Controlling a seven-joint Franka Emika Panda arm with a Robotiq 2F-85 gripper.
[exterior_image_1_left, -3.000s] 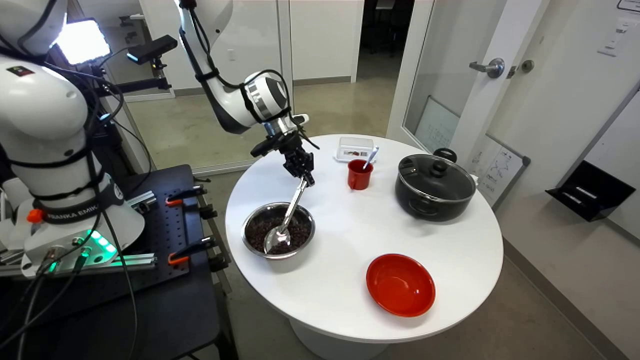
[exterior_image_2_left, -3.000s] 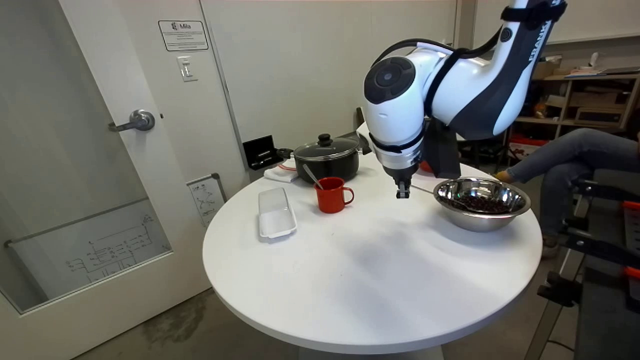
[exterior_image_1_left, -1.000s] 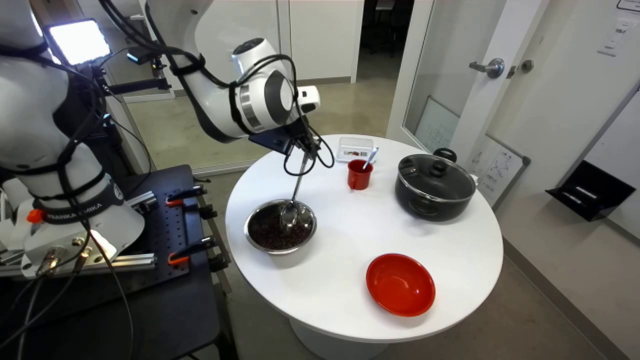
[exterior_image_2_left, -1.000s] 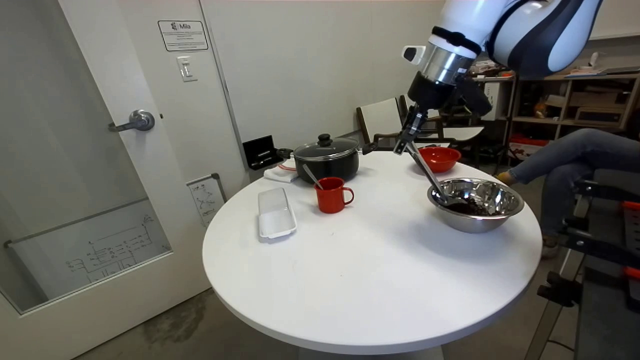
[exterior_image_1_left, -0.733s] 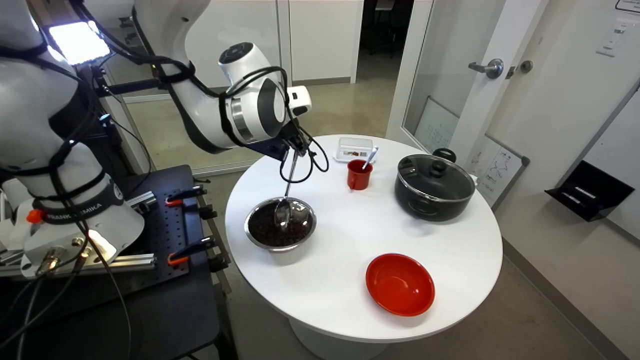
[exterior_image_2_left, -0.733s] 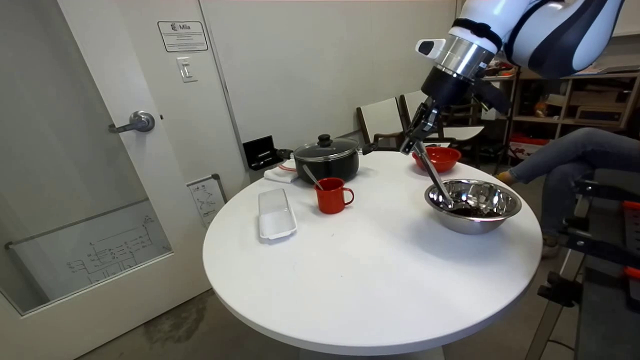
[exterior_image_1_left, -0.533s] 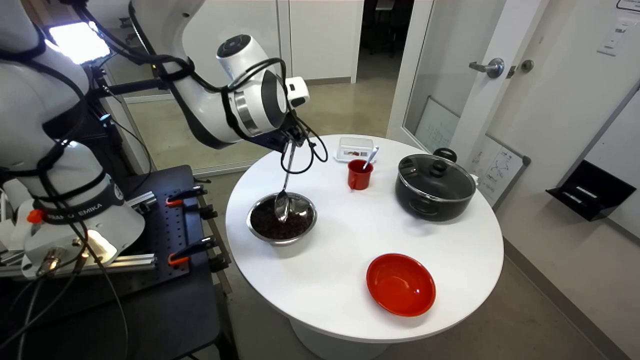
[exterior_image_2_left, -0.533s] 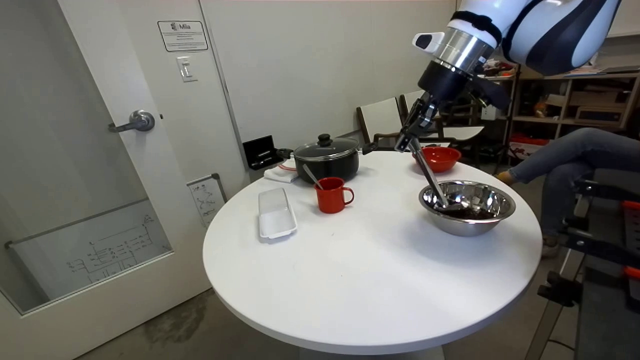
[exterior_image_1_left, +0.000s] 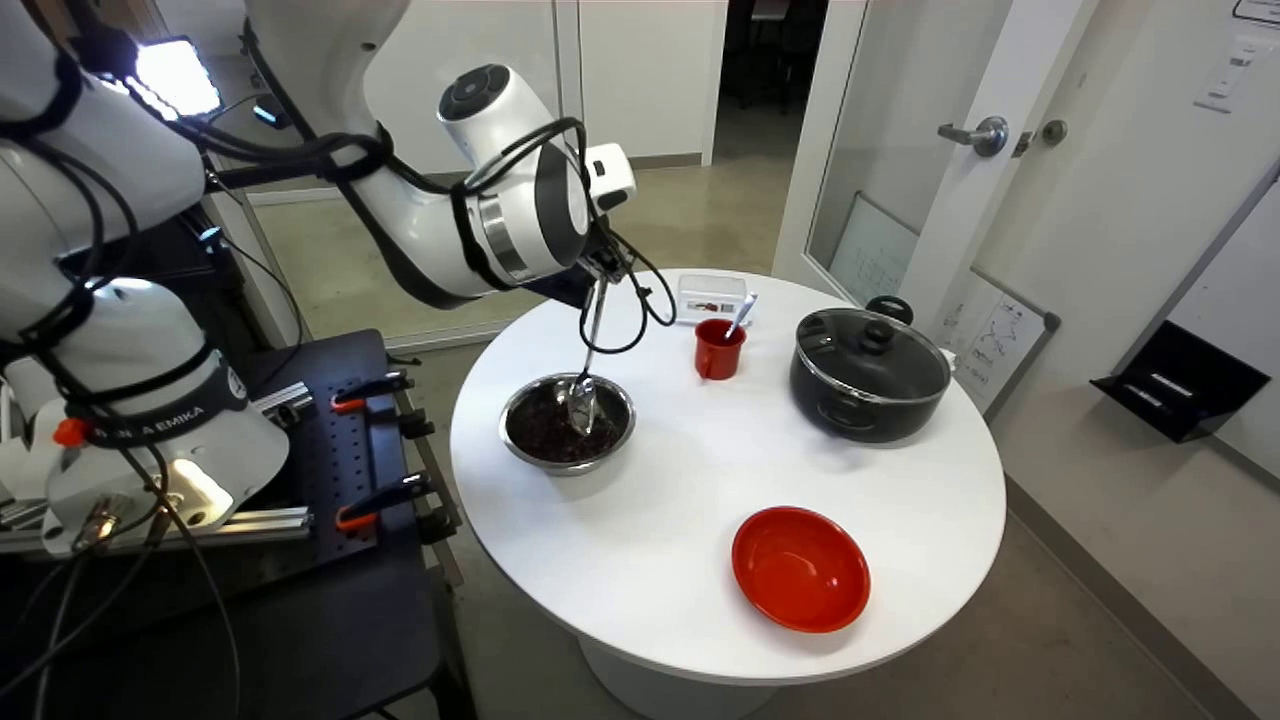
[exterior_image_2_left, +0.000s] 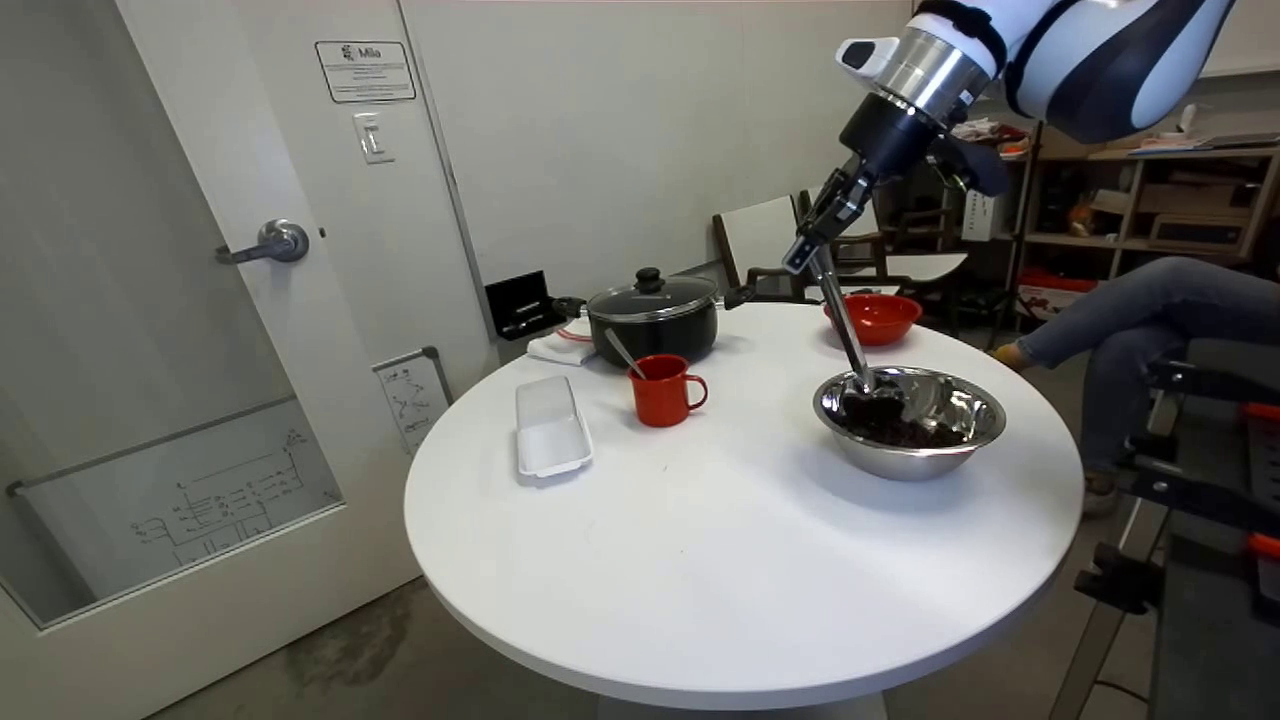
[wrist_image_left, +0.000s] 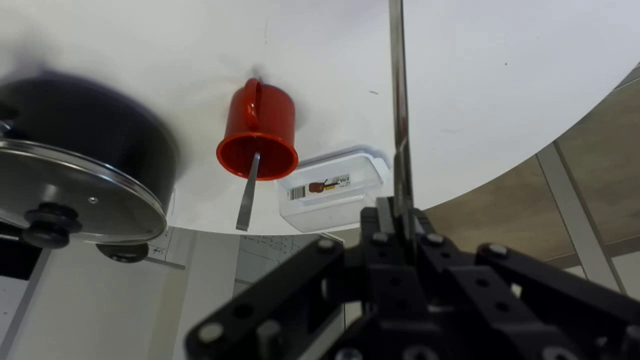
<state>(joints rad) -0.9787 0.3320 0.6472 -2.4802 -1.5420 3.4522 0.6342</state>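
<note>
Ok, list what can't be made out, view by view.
Wrist view: the metal spoon, its far end cut off by the top edge.
In both exterior views: identity of the dark bits in the steel bowl, too small.
In an exterior view: part of the red bowl, behind the metal spoon.
</note>
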